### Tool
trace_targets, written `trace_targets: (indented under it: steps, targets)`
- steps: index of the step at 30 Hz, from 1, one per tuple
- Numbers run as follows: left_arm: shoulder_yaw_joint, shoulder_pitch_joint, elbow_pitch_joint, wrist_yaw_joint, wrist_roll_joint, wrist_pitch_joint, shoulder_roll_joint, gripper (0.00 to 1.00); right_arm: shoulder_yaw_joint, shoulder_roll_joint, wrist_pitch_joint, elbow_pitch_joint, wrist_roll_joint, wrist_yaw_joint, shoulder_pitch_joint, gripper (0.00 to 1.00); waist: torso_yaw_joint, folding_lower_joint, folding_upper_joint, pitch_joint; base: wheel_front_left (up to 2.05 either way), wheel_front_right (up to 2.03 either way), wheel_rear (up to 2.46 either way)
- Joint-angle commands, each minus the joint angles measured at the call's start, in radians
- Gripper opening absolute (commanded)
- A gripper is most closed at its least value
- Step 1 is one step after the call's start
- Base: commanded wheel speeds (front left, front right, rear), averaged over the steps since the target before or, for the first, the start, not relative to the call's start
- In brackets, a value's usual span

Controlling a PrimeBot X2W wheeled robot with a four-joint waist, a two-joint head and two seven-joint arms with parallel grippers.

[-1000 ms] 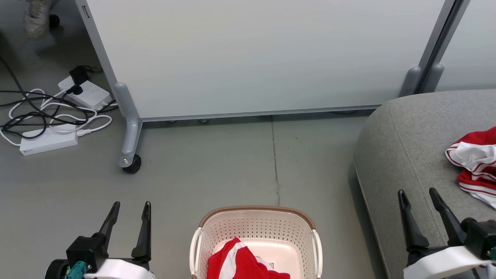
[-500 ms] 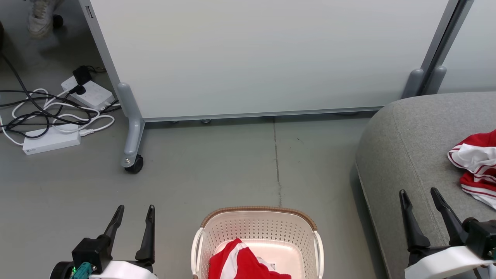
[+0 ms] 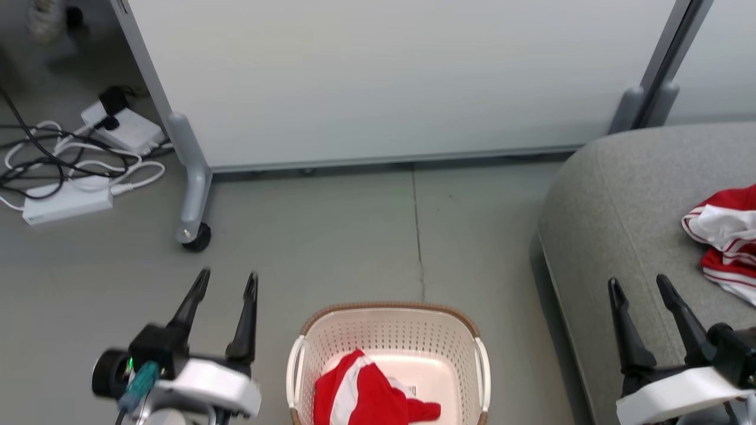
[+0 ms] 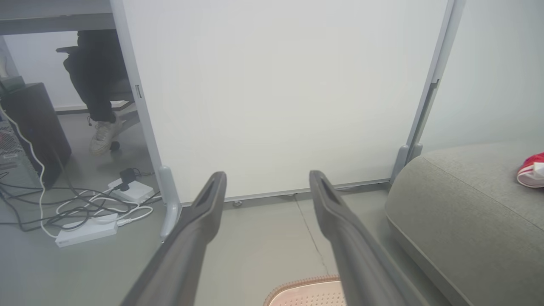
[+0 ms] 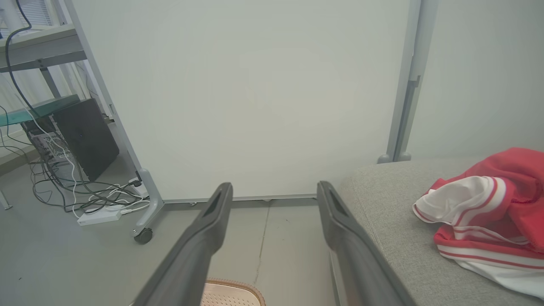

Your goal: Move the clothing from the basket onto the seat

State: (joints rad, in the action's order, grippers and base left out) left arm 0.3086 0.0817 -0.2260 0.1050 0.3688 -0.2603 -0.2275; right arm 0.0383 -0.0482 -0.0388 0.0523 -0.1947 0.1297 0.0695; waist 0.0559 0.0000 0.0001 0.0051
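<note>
The cream basket (image 3: 390,330) with a brown rim stands on the floor at the bottom middle of the head view. A red garment with white stripes (image 3: 360,398) lies crumpled inside it. Its rim (image 4: 306,289) also peeks in at the bottom of the left wrist view. Another red and white garment (image 3: 729,242) rests on the grey sofa (image 3: 614,218) at the right; the right wrist view shows the same garment (image 5: 488,212). My left gripper (image 3: 224,283) hangs open to the left of the basket. My right gripper (image 3: 641,283) stands open over the sofa's front edge.
A white rolling partition (image 3: 390,77) with a castor (image 3: 195,236) stands behind the basket. Power strips and tangled cables (image 3: 77,165) lie on the floor at the far left. A seated person's foot (image 4: 102,136) shows beyond the partition.
My left gripper has risen and moved forward, closer to the basket's left side. The head camera has shifted slightly. The right gripper and the garments have kept their places.
</note>
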Motion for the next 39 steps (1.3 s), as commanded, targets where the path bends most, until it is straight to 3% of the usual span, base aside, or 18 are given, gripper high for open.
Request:
trace_targets:
  steps: [1,10,24,32,39]
  targets:
    - [0.003,0.044,0.007,-0.008,-0.011,-0.004,0.005,1.00,0.001,-0.004,0.005,0.013,-0.002,0.002,-0.020,1.00,-0.012,0.0000,-0.0001,0.041,0.00,0.00,0.00]
    - [0.072,0.242,-0.069,-0.056,-0.055,-0.002,0.060,1.00,-0.015,-0.004,-0.004,0.084,0.005,0.002,-0.120,1.00,-0.074,0.0000,-0.0001,0.271,0.00,0.00,0.00]
    - [0.220,0.530,-0.480,-0.186,-0.120,0.060,0.110,1.00,-0.101,-0.004,-0.092,0.067,-0.025,0.002,-0.315,1.00,-0.208,0.0000,-0.0001,0.629,0.00,0.00,0.00]
    - [0.257,0.648,-0.720,-0.203,-0.141,0.111,0.105,1.00,-0.156,-0.004,-0.152,0.033,-0.057,0.002,-0.393,1.00,-0.296,0.0000,-0.0001,0.768,0.00,0.00,0.00]
    - [0.269,0.758,-0.937,-0.209,-0.147,0.194,0.055,1.00,-0.232,-0.002,-0.208,-0.024,-0.126,0.002,-0.453,1.00,-0.405,0.0000,-0.0001,0.894,0.00,0.00,0.00]
